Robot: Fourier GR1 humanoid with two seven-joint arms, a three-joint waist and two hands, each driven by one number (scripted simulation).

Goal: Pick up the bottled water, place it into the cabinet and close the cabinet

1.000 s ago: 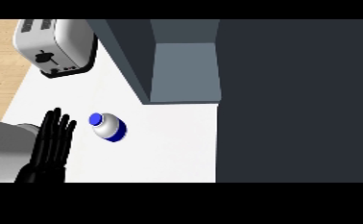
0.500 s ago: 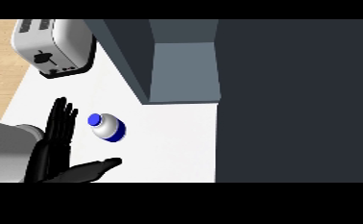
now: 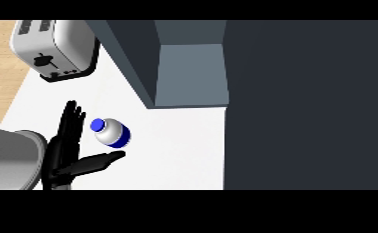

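The bottled water (image 3: pixel 112 133), white with a blue cap and a blue band, stands on the white counter (image 3: pixel 173 149) at the lower left of the head view. My left hand (image 3: pixel 66 153) is right beside it on its left, open. Its straight fingers (image 3: pixel 71 122) point up along the bottle's left side, and the thumb (image 3: pixel 103 161) sticks out to the right just below the bottle. The fingers are not curled round it. The grey cabinet (image 3: pixel 190 72) stands open behind and to the right of the bottle. My right hand does not show.
A silver toaster (image 3: pixel 55 47) stands at the back left on the counter. A large dark panel (image 3: pixel 299 104) fills the right side of the view, next to the cabinet's opening. A strip of wooden floor (image 3: pixel 11 77) shows past the counter's left edge.
My left hand has moved forward and closer to the bottle, and its thumb has spread out to the right beneath it. The bottle has stayed in place.
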